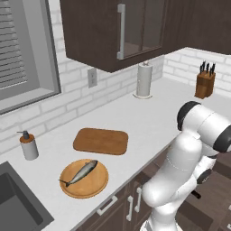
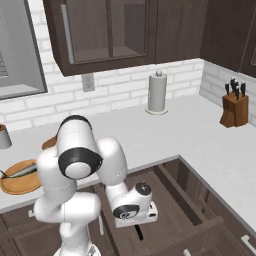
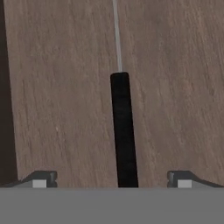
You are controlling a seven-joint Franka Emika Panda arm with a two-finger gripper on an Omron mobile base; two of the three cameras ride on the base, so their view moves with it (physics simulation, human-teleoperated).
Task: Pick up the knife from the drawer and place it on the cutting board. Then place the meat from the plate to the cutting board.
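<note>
The knife lies on the floor of the open drawer. Its black handle runs up the middle of the hand view, and the thin grey blade shows edge-on beyond it. My gripper is open just above the handle, one fingertip far to each side and neither touching it. From the right base view the hand reaches down into the drawer over the dark handle. On the counter, the fish lies on the round plate. The bare cutting board sits just behind the plate.
The drawer's dark side wall lies left of the knife. A soap dispenser and a sink are at the counter's left. A paper towel roll and a knife block stand at the back right.
</note>
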